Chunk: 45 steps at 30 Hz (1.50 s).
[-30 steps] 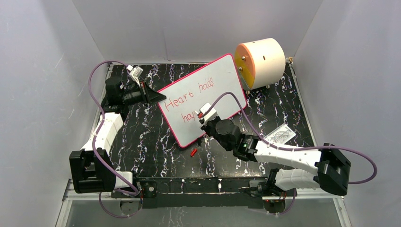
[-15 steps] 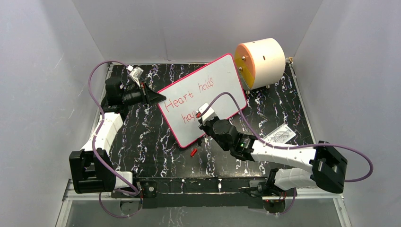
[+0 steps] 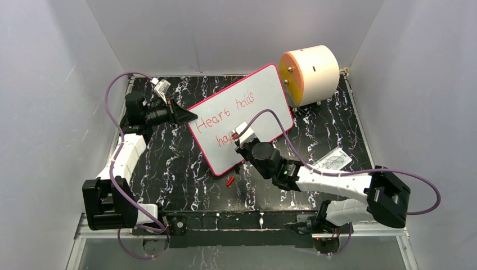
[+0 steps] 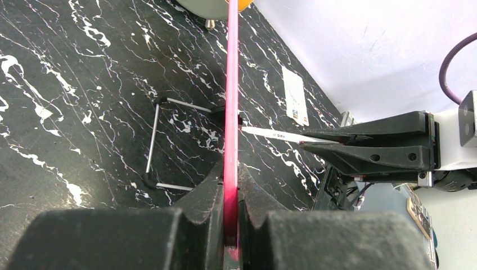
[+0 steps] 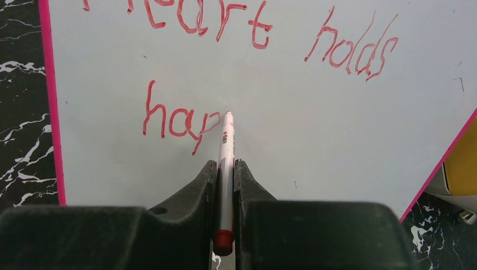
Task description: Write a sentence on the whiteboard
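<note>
The whiteboard (image 3: 256, 98), white with a pink rim, stands tilted at the table's middle. My left gripper (image 3: 190, 117) is shut on its left edge; in the left wrist view the pink rim (image 4: 230, 101) runs straight between my left gripper's (image 4: 229, 169) jaws. The sentence (image 5: 253, 25) reads "Heart holds" in red, with "hap" (image 5: 180, 121) on a second line. My right gripper (image 5: 225, 166) is shut on a white marker (image 5: 225, 154) with a red end. The marker's tip rests on the board just right of the "p". From above, my right gripper (image 3: 241, 136) sits over the board's lower part.
A cream cylinder with an orange face (image 3: 311, 73) stands at the back right, close to the board's right corner. A small red cap (image 3: 230, 181) lies on the black marbled table below the board. A printed card (image 3: 333, 160) lies to the right. A wire stand (image 4: 154, 140) sits behind the board.
My right arm has shifted slightly left and toward the board with the marker, and its elbow has moved left. The left arm and the board have not moved.
</note>
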Motion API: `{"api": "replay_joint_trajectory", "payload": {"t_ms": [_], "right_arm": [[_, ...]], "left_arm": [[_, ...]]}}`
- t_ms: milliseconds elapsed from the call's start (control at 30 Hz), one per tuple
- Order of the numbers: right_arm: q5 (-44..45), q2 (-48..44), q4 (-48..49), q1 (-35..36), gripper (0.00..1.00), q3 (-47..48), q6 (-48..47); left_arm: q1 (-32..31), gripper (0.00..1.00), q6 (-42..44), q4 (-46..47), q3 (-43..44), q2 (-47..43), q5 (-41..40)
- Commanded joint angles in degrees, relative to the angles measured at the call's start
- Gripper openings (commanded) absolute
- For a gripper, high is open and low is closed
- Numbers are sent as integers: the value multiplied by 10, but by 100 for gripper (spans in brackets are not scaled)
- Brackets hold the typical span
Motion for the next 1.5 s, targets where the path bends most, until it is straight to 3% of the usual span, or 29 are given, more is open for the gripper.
{"api": "replay_joint_trajectory", "payload": {"t_ms": [0, 433, 1100, 1467], "right_arm": [[15, 8, 47, 2, 0, 5, -9], [19, 21, 36, 3, 0, 8, -8], [-29, 17, -93, 3, 0, 19, 61], [-39, 3, -114, 5, 0, 14, 78]], "left_arm": [[-3, 0, 31, -36, 1, 0, -3], [-3, 0, 30, -36, 2, 1, -1], [-3, 0, 27, -36, 3, 2, -2], [-3, 0, 27, -36, 2, 1, -3]]}}
